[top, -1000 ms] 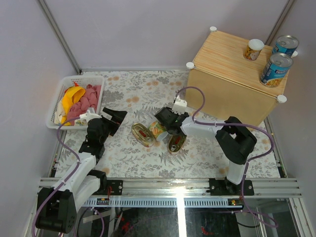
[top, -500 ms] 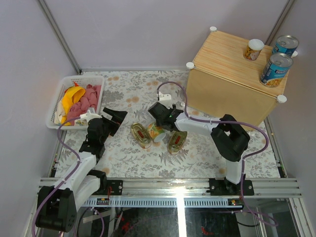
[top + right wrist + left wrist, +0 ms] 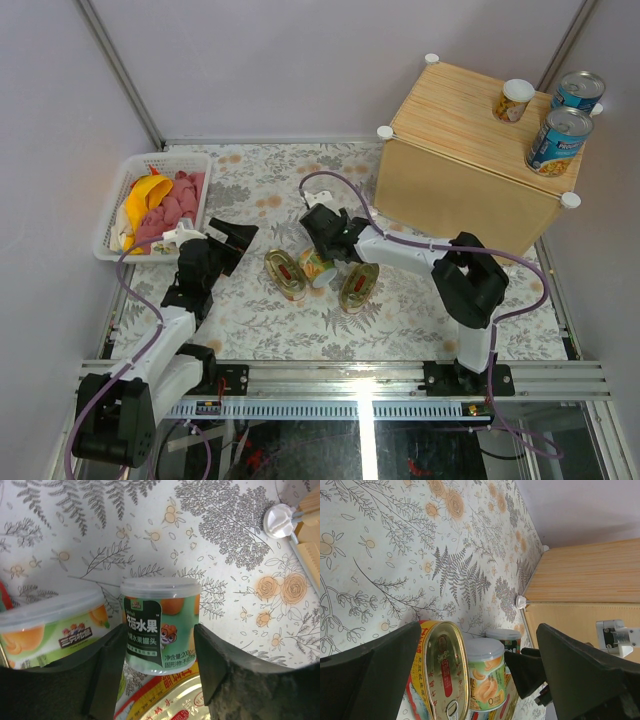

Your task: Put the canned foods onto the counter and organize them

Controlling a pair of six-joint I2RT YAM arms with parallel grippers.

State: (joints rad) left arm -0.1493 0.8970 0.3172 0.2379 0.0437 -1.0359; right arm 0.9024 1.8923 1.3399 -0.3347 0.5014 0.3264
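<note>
Right gripper [image 3: 159, 640]: low over the middle of the flowered table [image 3: 260, 180]. Its two fingers stand either side of the dark-green small can [image 3: 161, 615] but are not yet closed on it.
Dark-green small can: on its side between those fingers, pale lid toward the back, well short of the counter [image 3: 450, 120].
Light-green small can [image 3: 50, 625]: just beside the dark-green one, on its near-left.
Flat gold tins: one [image 3: 285, 273] lies just left of the small cans. The other [image 3: 358, 287] lies just to their near right.
Left gripper [image 3: 238, 245]: fingers spread wide with nothing between them, low over the table left of the cluster and pointing right at it.
Counter: a wooden box at the far right of the table. One small can [image 3: 517, 100] stands on top near the far edge. Two blue cans [image 3: 578, 92] [image 3: 558, 140] stand at the right end.
Basket [image 3: 170, 157]: white, at the far left, holding yellow and pink things.
</note>
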